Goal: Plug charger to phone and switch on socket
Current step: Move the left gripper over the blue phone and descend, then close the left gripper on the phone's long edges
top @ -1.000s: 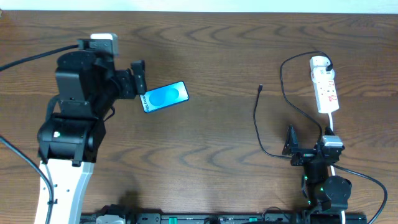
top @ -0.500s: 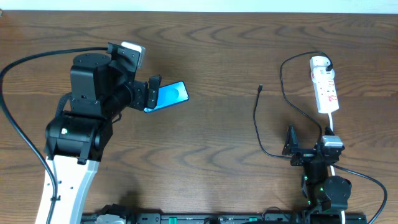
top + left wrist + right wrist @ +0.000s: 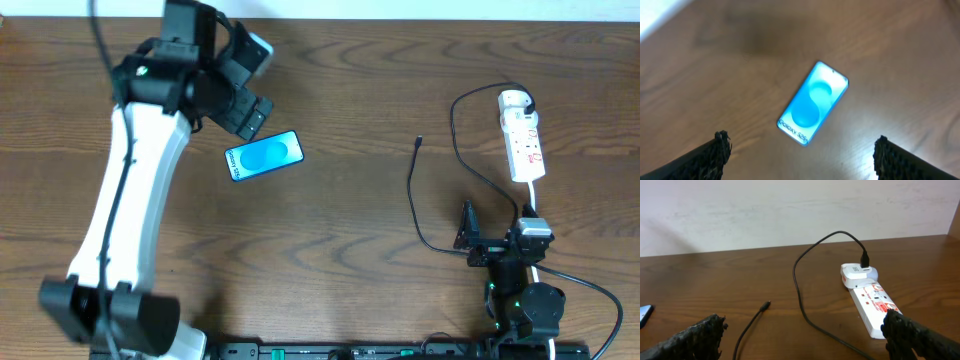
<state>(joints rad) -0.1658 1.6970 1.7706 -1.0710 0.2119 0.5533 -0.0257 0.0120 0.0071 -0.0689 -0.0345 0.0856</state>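
The phone (image 3: 265, 156) lies flat on the wooden table, blue screen up; it also shows in the left wrist view (image 3: 813, 102). My left gripper (image 3: 248, 112) hovers above its far left side, open and empty (image 3: 801, 150). The charger cable (image 3: 411, 195) ends in a loose connector tip (image 3: 418, 142) at mid-right; its black plug (image 3: 527, 100) sits in the white socket (image 3: 523, 140). In the right wrist view the tip (image 3: 765, 305), plug (image 3: 865, 260) and socket (image 3: 872, 300) lie ahead. My right gripper (image 3: 497, 232) is open and empty (image 3: 802, 325), near the front right.
The socket's white cord (image 3: 535, 195) runs down toward the right arm's base. A pale wall (image 3: 790, 210) borders the table's far edge. A thick black robot cable (image 3: 95, 30) rises at the top left.
My left arm has swung toward the far side, from the phone's left to above its far left, extending out. The phone, charger and right arm have not moved.
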